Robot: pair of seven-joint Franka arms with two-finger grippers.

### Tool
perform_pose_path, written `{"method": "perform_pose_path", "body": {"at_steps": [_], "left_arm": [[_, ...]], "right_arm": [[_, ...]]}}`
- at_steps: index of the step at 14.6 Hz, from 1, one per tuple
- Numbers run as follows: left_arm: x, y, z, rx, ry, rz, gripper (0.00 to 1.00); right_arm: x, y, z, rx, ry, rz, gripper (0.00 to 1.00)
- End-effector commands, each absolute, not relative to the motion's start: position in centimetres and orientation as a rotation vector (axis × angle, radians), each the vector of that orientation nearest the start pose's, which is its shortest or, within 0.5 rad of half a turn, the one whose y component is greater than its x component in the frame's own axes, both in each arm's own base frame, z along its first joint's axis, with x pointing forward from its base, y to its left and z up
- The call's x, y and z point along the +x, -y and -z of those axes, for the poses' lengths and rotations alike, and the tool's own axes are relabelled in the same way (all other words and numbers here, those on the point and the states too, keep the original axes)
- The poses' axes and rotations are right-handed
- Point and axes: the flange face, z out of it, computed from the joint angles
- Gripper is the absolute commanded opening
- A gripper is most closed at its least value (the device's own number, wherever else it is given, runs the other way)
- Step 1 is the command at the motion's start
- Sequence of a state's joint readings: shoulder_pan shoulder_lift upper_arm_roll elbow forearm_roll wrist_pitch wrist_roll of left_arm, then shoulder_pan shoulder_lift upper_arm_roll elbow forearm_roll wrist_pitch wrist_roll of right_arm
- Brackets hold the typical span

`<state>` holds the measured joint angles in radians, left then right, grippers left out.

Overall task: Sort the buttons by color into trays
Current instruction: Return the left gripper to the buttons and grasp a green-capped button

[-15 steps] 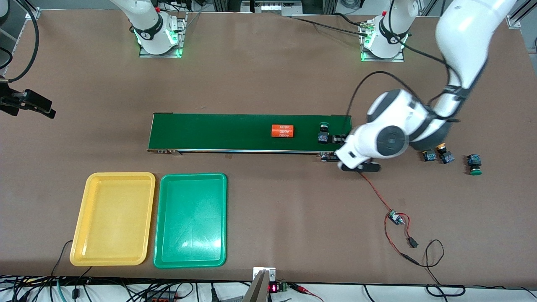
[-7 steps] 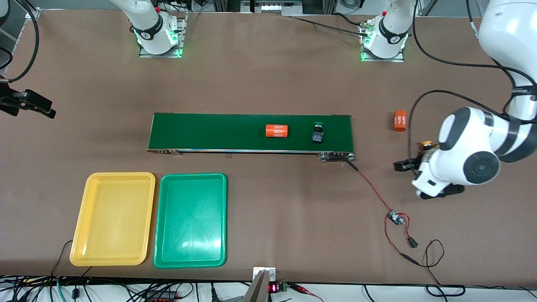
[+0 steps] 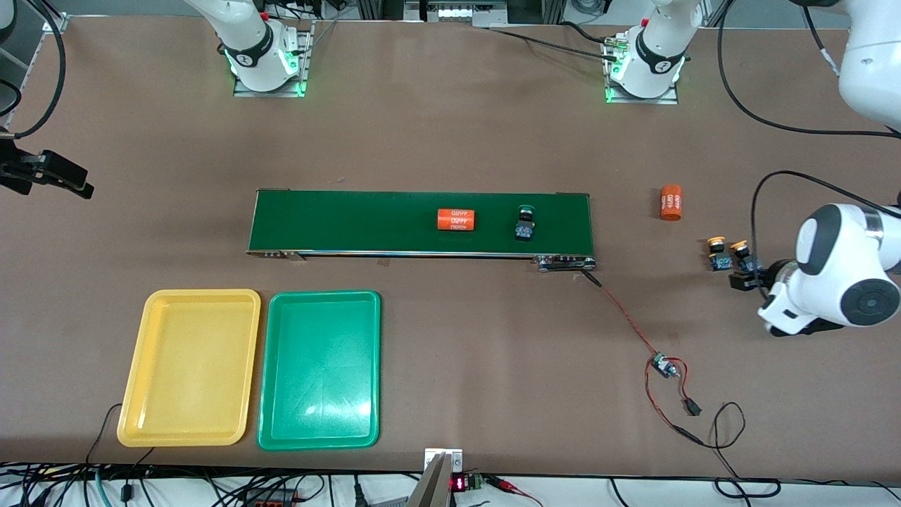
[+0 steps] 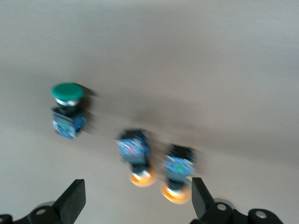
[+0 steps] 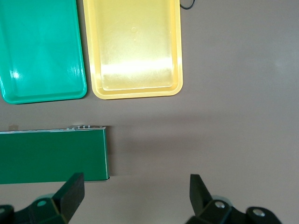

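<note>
A: How far along are we with the sorting?

B: Barely begun, we'd say. The yellow tray [image 3: 188, 367] and the green tray [image 3: 319, 369] lie side by side near the front camera at the right arm's end of the bench [image 3: 450, 127], and both hold nothing.

A: Where are the buttons, then?

B: One green-capped button [image 3: 524, 223] lies on the conveyor belt [image 3: 352, 222], beside an orange cylinder [image 3: 456, 219]. Two yellow-capped buttons [image 3: 716, 253] [image 3: 740, 255] sit on the bench at the left arm's end, just beside each other. In the left wrist view we see that pair [image 4: 135, 156] [image 4: 177, 172] plus a second green-capped button [image 4: 67, 109] a little apart from them. Another orange cylinder [image 3: 671, 202] lies on the bench between the belt and that cluster.

A: And our claws?

B: The left claw [image 4: 135, 200] hangs over the yellow-capped pair with its fingers spread wide and nothing between them. The right claw [image 5: 135, 196] waits, also wide open and empty, above the bench near the belt's end and the trays; in the front view only its dark tip shows at the edge.

A: So what is left?

B: Everything, as we judge it: four buttons need to reach their matching trays. The left claw looks set to go down on the second green-capped button first.
</note>
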<state>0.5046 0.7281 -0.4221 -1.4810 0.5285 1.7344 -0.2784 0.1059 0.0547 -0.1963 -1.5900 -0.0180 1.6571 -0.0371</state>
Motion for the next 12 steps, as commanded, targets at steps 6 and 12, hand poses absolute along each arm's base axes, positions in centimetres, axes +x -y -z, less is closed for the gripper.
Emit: {"method": "perform_pose_path", "body": {"at_steps": [6, 12], "left_arm": [[62.7, -26.9, -19.1, -2.978, 0.064, -0.522, 1.0], [62.4, -28.4, -16.7, -3.012, 0.07, -0.452, 0.54]], "right_arm": [[57.2, 5.3, -59.4, -3.168, -0.097, 0.02, 1.0], [57.2, 5.3, -59.4, -3.168, -0.097, 0.02, 1.0]]}}
